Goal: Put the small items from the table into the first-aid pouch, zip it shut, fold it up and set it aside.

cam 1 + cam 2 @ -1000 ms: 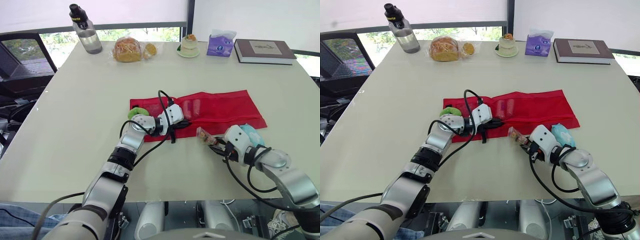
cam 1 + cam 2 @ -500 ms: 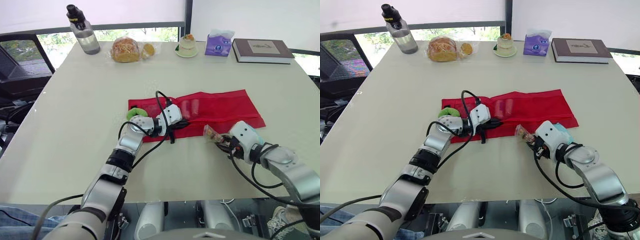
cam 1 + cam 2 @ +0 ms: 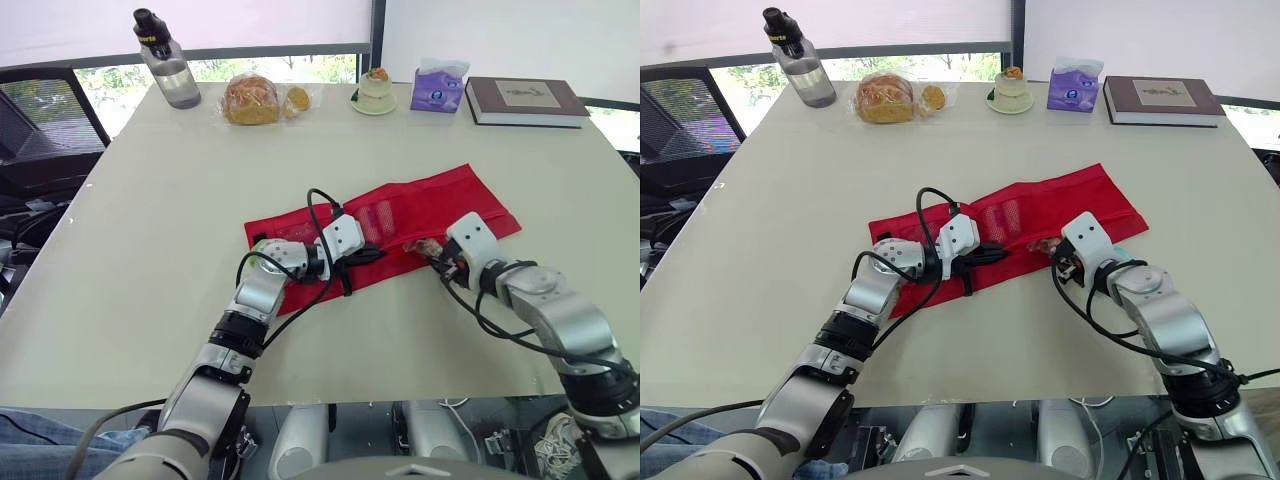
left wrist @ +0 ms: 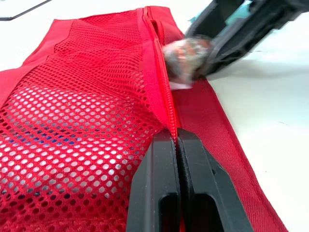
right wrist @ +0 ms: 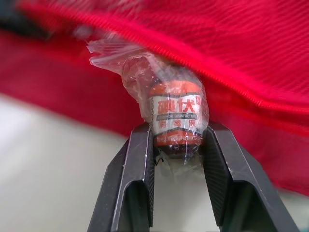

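Note:
The red mesh pouch lies slanted across the middle of the table. My left gripper is shut on the pouch's fabric right beside the zipper line. My right gripper is shut on a small bottle with an orange label, wrapped in clear plastic. It holds the bottle at the pouch's near edge, by the zipper opening and a short way to the right of the left fingers. A teal item peeks out behind the right wrist.
Along the far edge of the table stand a water bottle, bagged bread, a small dessert cup, a purple tissue pack and a book. An office chair is off the left side.
My right gripper has carried the wrapped bottle a short way in toward the pouch's zipper opening. The pouch has swung to a slant, and my left wrist now mostly hides the green item.

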Motion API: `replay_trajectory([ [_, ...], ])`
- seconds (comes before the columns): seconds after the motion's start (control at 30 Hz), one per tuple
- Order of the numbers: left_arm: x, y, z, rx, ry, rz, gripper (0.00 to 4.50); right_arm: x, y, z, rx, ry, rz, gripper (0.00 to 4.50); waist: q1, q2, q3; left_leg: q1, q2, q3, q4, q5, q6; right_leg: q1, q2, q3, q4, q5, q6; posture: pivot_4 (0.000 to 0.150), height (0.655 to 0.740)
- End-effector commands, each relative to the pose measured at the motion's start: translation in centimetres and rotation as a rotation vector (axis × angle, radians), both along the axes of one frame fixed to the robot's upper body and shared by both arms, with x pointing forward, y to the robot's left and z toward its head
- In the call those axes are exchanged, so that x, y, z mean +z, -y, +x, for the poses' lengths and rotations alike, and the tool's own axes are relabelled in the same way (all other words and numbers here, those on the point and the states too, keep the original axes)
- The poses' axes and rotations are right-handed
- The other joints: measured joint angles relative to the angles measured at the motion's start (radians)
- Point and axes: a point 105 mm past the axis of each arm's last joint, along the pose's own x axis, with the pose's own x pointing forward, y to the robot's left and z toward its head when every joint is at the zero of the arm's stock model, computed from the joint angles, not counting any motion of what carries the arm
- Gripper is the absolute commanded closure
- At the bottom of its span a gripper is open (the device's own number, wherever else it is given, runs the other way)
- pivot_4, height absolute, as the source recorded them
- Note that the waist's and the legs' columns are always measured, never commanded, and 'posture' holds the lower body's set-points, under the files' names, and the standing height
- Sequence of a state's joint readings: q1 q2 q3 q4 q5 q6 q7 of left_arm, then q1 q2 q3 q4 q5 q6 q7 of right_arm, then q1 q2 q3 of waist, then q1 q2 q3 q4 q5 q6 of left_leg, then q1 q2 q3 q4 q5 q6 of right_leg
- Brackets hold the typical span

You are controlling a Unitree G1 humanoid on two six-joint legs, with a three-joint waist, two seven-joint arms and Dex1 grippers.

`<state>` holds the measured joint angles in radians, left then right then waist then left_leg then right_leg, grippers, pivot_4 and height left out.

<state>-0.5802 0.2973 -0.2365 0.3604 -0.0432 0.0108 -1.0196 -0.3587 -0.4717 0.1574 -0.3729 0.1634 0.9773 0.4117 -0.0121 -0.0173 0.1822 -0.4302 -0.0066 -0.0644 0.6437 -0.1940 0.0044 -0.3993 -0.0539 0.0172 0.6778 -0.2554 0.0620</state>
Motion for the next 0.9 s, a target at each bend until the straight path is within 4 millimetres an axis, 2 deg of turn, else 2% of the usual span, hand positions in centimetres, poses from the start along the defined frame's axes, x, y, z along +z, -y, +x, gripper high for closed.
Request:
replay_trajectory([
  [0.03, 0.6, 0.9, -0.6, -0.044, 0.018, -0.020, 4.50, 1.2, -1.4, 0.6, 0.010, 0.056, 0.018, 3.63, 0.000, 0.000, 0.000, 0.000, 0.000, 0.000, 0.000, 0.000, 0.000, 0.000, 0.000, 0.000, 0.000, 0.000, 0.000, 0.150, 0.7400],
  [0.17, 0.8, 1.3, -0.8, -0.057, 0.021, -0.023, 4.50, 1.7, -2.5, 1.5, -0.043, 0.073, 0.072, 3.63, -0.002, 0.000, 0.000, 0.000, 0.000, 0.000, 0.000, 0.000, 0.000, 0.000, 0.000, 0.000, 0.000, 0.000, 0.000, 0.150, 0.7400],
  [0.33, 0.8, 1.3, -0.9, -0.064, 0.019, -0.022, 4.50, 1.9, -2.5, 2.9, -0.147, 0.104, 0.129, 3.63, 0.000, 0.000, 0.000, 0.000, 0.000, 0.000, 0.000, 0.000, 0.000, -0.001, 0.000, 0.000, 0.000, 0.000, 0.000, 0.150, 0.7400],
  [0.4, 0.8, 1.2, -0.8, -0.059, 0.018, -0.021, 4.50, 1.9, -2.5, 2.9, -0.150, 0.112, 0.128, 2.60, -0.001, 0.000, 0.000, 0.000, 0.000, 0.000, 0.000, 0.000, 0.000, -0.001, 0.000, 0.000, 0.000, 0.000, 0.000, 0.150, 0.7400],
  [0.43, 0.8, 1.2, -0.7, -0.056, 0.018, -0.020, 4.50, 1.9, -2.5, 2.7, -0.145, 0.114, 0.126, 2.31, -0.001, 0.000, 0.000, 0.000, 0.000, 0.000, 0.000, 0.000, 0.000, -0.001, 0.000, 0.000, 0.000, 0.000, 0.000, 0.150, 0.7400],
  [0.5, 0.8, 1.0, -0.4, -0.043, 0.019, -0.016, 4.50, 1.7, -2.4, 2.3, -0.137, 0.112, 0.125, 1.39, -0.001, 0.000, 0.000, 0.000, 0.000, 0.000, -0.001, 0.000, 0.000, -0.001, 0.000, 0.000, 0.000, 0.000, 0.000, 0.150, 0.7400],
  [0.57, 0.8, 0.7, 0.0, -0.027, 0.021, -0.010, 4.50, 1.6, -2.3, 1.6, -0.117, 0.110, 0.124, 0.28, -0.001, 0.000, 0.000, 0.000, 0.000, 0.000, -0.001, 0.000, 0.000, -0.001, 0.000, 0.000, 0.000, 0.000, 0.000, 0.150, 0.7400],
  [0.6, 0.9, 0.5, 0.2, -0.022, 0.022, -0.008, 4.50, 1.5, -2.3, 1.1, -0.106, 0.101, 0.127, 0.06, -0.001, 0.000, 0.000, 0.000, 0.000, 0.000, -0.001, 0.000, 0.000, -0.001, 0.000, 0.000, 0.000, 0.000, 0.000, 0.150, 0.7400],
  [0.83, 1.3, 0.1, 0.7, -0.012, 0.027, -0.001, 4.50, 1.5, -1.2, -1.2, -0.057, 0.093, 0.118, 0.06, -0.003, 0.000, 0.000, 0.000, 0.000, 0.000, -0.001, 0.000, 0.000, -0.001, 0.000, 0.000, 0.000, 0.000, 0.000, 0.150, 0.7400],
  [0.87, 1.2, 0.1, 0.7, -0.018, 0.024, 0.002, 4.50, 1.3, -0.9, -1.1, -0.063, 0.100, 0.109, 0.58, -0.004, 0.000, 0.000, 0.000, 0.000, 0.000, -0.001, 0.000, 0.000, -0.001, 0.000, 0.000, 0.000, 0.000, 0.000, 0.150, 0.7400],
  [0.9, 1.2, 0.3, 0.6, -0.026, 0.022, 0.006, 4.50, 1.1, -0.8, -1.0, -0.065, 0.103, 0.100, 0.88, -0.004, 0.000, 0.000, 0.000, 0.000, 0.000, -0.001, 0.000, 0.000, -0.001, 0.000, 0.000, 0.000, 0.000, 0.000, 0.150, 0.7400],
])
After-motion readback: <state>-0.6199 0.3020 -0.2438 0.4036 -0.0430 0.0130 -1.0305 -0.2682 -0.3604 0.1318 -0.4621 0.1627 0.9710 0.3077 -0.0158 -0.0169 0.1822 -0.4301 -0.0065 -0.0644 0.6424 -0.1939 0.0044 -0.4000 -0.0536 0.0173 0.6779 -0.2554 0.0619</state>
